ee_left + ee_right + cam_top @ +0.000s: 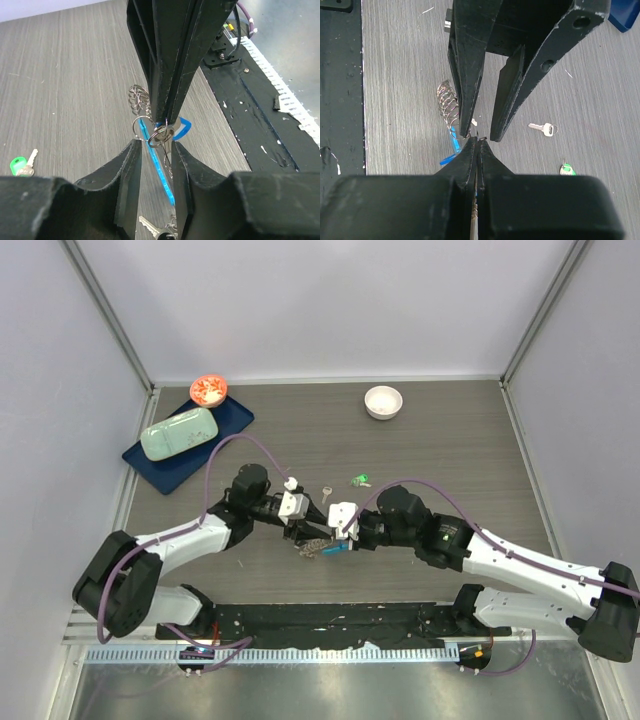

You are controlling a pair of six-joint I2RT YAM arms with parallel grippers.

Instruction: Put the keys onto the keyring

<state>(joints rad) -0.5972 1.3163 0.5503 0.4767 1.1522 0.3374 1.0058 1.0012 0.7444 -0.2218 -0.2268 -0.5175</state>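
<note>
Right gripper (pixel 164 127) jaws pinched shut on the thin, coiled silvery keyring (pixel 161 172); left gripper (pixel 154 146) jaws parted, empty.

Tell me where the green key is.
In the top view, the green key lies loose on the table near centre, just right of the plain silver key.

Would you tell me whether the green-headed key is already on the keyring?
No, the green-headed key lies loose on the table, apart from the keyring.
</note>
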